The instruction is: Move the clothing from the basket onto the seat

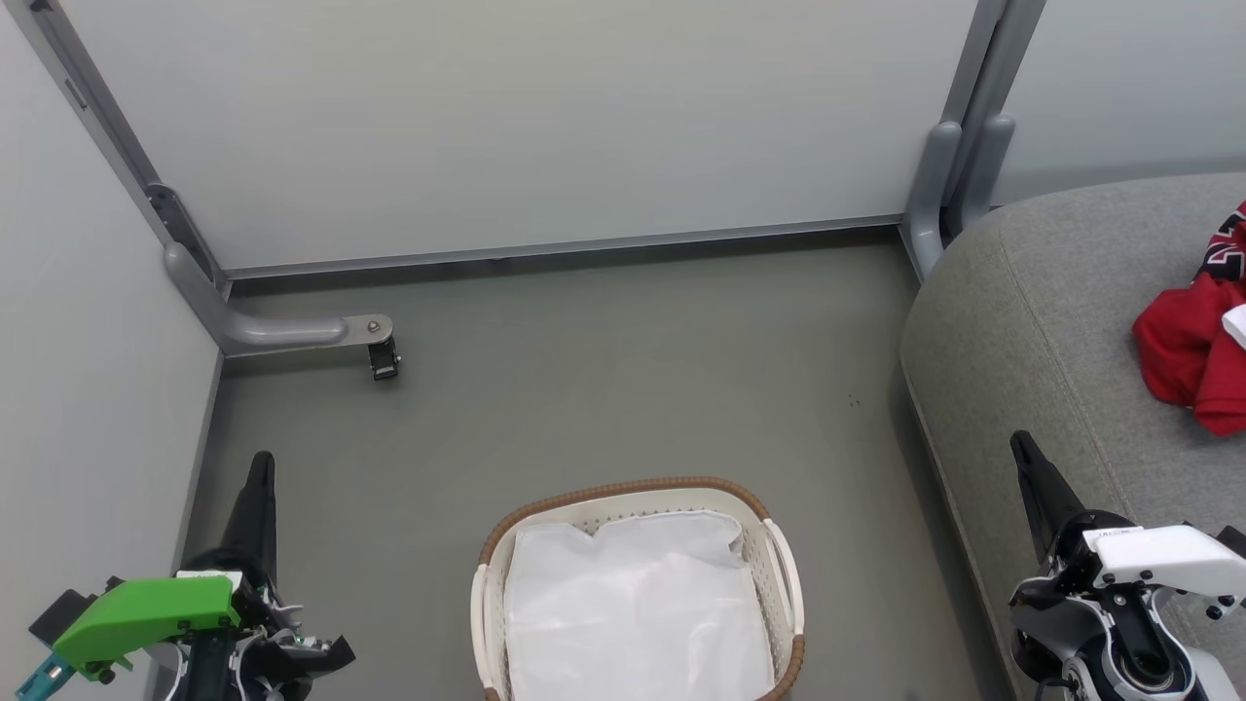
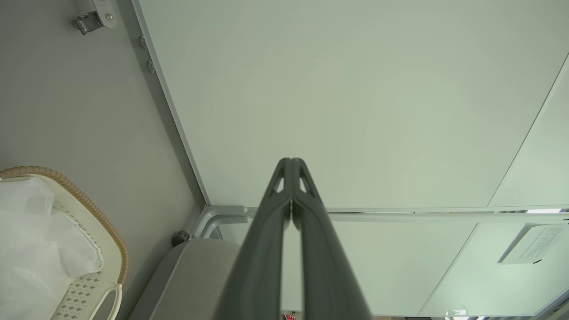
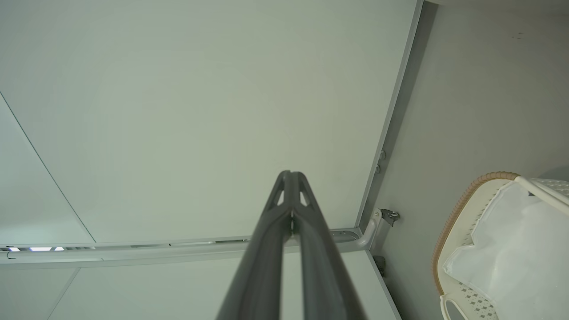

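Dark left gripper [image 1: 261, 465]: you've got it closed, empty | right gripper [image 1: 1020, 446]: closed, empty | clothing [image 1: 1183, 355] on seat [image 1: 1032, 292]: lettering unreadable

The basket [image 1: 623, 485] is perforated white plastic with a woven brown rim and filmy lining [image 1: 633, 604]; the seat [image 1: 1032, 321] is matt grey fabric, the clothing [image 1: 1183, 355] red cloth.

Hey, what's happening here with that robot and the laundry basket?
Nothing is being handled right now. The crumpled bright red sports jersey lies on the large light grey fabric seat, and the oval white perforated plastic basket with the brown woven rim holds just its white plastic lining. The left gripper and right gripper are both shut and empty.
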Motion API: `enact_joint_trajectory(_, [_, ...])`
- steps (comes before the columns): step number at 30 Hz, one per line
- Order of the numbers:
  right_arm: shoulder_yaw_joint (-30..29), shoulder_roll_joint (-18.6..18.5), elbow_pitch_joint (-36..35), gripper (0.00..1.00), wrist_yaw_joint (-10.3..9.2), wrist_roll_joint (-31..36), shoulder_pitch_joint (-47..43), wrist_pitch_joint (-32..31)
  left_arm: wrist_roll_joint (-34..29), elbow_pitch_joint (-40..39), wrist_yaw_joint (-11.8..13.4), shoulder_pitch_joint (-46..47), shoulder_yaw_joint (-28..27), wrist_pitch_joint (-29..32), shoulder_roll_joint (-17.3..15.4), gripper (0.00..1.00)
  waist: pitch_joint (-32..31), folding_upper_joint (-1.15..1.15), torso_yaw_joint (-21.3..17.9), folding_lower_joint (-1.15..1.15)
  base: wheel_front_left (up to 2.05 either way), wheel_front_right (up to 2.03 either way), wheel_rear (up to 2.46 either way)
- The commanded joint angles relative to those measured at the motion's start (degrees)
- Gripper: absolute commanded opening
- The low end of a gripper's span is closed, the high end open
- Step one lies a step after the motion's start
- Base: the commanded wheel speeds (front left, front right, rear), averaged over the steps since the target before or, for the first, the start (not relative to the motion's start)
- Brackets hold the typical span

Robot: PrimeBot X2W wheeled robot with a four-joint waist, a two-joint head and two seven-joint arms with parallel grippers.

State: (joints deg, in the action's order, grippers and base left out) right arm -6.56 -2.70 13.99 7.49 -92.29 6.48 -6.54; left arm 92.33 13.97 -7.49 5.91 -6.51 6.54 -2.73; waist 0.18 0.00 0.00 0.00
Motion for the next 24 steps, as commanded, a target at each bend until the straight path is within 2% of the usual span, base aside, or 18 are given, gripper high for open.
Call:
enact_joint_trajectory(1, [-0.09, -0.34, -0.15, 0.00, 0.00, -0.24, -0.65, -0.18, 0.17, -0.05, 0.00, 0.53, -0.12, 0.19, -0.27, 0.00, 0.00, 0.00, 0.00, 0.00, 0.00, 0.00, 0.00])
enact_joint_trajectory(24, [-0.09, -0.34, -0.15, 0.00, 0.00, -0.24, -0.65, -0.18, 0.18, -0.05, 0.00, 0.53, -0.12, 0.18, -0.27, 0.00, 0.00, 0.00, 0.00, 0.00, 0.00, 0.00, 0.00])
